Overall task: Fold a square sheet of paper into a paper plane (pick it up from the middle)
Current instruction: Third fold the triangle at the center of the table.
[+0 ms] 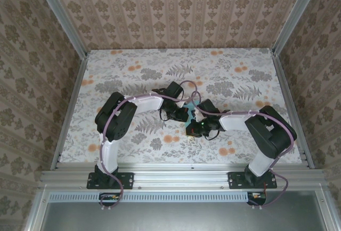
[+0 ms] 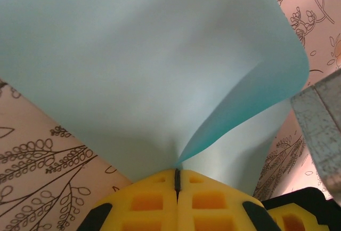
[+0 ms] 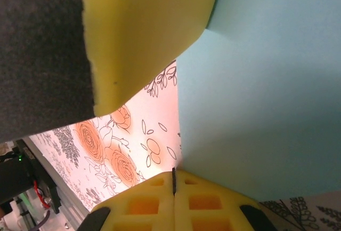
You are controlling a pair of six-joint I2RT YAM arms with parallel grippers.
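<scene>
2 arms [image 1: 144,101] crowd sheet [image 2: 133,55] above floral tabletop [image 1: 133,65].

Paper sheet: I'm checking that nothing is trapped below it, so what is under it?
Floral tabletop shows past the edges of the sheet. The patch directly beneath is covered by the paper itself, so it cannot be checked.

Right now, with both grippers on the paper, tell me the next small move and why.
Probably ease the grippers together to start the first fold: the left gripper and right gripper are both shut on the sheet, which bows loosely above the table.
</scene>
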